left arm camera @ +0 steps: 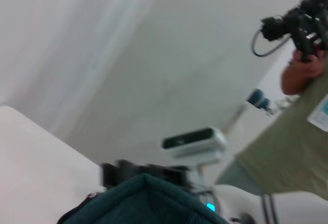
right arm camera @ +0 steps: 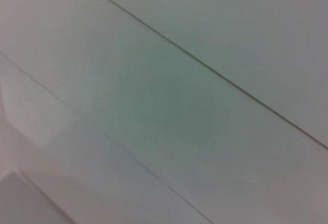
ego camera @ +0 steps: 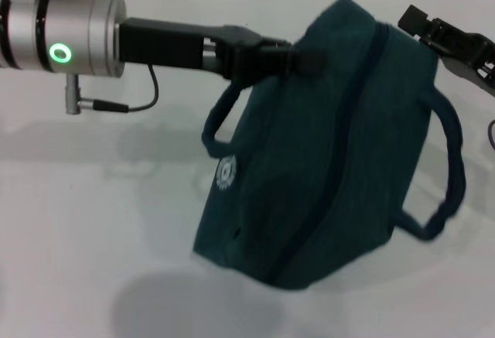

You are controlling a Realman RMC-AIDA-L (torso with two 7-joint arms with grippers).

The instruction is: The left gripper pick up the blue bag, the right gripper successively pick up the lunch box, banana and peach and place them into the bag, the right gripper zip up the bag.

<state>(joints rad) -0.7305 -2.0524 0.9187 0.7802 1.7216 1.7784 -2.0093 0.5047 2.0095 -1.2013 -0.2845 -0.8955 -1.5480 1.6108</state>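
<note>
Fabric construction is making the blue bag (ego camera: 325, 160) a soft, pliable load: it is sagging and tilting under its own weight while hanging above the white desk (ego camera: 85, 222), roughly over the desk's middle, with its shadow falling toward the near edge. The left gripper (ego camera: 298, 59) is clamping the bag at its upper edge, beside the zipper line (ego camera: 356, 114), and is carrying the whole bag from that one hold. Judging by the bulging walls, contents are probably loading it, so a hold on a seam or a loop handle (ego camera: 448, 168) is likely firmer than one on loose cloth. The right gripper (ego camera: 448, 40) is hanging just beside the bag's upper far corner; whether its fingers are apart or together cannot be told. Count: one bag, two loop handles, one round white logo (ego camera: 226, 172), two grippers. No lunch box, banana or peach is showing.
</note>
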